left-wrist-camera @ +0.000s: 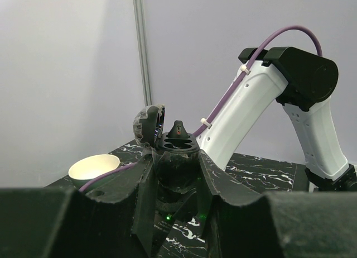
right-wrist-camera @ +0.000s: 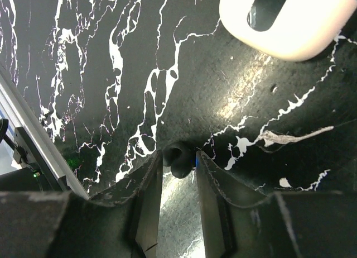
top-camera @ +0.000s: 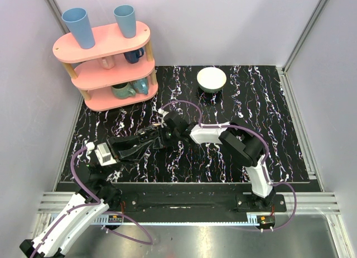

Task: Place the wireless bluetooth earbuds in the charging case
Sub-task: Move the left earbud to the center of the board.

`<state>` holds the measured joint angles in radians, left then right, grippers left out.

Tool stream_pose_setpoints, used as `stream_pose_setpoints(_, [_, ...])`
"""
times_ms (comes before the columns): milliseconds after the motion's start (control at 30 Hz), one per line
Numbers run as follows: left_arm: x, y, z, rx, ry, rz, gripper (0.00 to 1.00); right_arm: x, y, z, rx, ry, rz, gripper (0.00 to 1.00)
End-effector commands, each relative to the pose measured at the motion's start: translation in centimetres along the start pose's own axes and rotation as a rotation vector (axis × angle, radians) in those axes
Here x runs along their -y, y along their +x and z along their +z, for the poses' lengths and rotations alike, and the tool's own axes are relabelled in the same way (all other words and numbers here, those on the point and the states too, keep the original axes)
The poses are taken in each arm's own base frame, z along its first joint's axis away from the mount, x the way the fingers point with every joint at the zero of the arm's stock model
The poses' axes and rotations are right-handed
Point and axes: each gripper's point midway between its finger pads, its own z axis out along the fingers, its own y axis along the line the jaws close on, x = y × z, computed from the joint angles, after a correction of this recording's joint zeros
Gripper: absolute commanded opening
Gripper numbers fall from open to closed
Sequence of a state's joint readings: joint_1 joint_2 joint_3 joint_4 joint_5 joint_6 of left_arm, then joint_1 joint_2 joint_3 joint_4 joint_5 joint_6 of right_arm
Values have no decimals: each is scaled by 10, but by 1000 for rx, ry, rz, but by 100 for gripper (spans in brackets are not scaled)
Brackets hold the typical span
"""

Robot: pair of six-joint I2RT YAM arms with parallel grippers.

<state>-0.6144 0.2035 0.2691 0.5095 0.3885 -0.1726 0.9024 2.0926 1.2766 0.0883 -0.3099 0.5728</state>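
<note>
The charging case (left-wrist-camera: 177,149) shows here as a small black case with two oval sockets and its glossy lid (left-wrist-camera: 147,127) hinged open. My left gripper (left-wrist-camera: 175,160) is shut on it and holds it upright above the table, mid-table in the top view (top-camera: 158,134). One black earbud (left-wrist-camera: 177,129) with a red dot stands at the case's top. My right gripper (right-wrist-camera: 178,154) is shut on a second small black earbud (right-wrist-camera: 177,164) at its fingertips, close over the table, right beside the left gripper (top-camera: 165,125).
The rounded end of the pink shelf's bottom board, with a dark thing on it, shows beyond my right fingertips. A white bowl (top-camera: 212,79) stands at the back. A pink shelf with cups (top-camera: 106,65) fills the back left. A metal rail (right-wrist-camera: 33,118) runs along the table edge.
</note>
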Motion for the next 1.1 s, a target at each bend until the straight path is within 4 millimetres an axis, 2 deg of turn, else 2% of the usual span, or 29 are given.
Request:
stream_pose_setpoints(0, [2,-26,5,65,7,29,0,23,23,-6,-49,104,-18,38])
stream_pose_setpoints(233, [2,-25,6,64,10,23,0,24,23,1,-55,106,-11,38])
stream_pose_setpoints(500, [2,-25,5,63,8,24,0,26,13,4,-24,129,-16,37])
stream_pose_setpoints(533, [1,-25,5,64,5,23,0,28,20,4,-55,136,-10,37])
stream_pose_setpoints(1067, [2,-24,5,63,8,20,0,35,54,4,-144,139,-80,36])
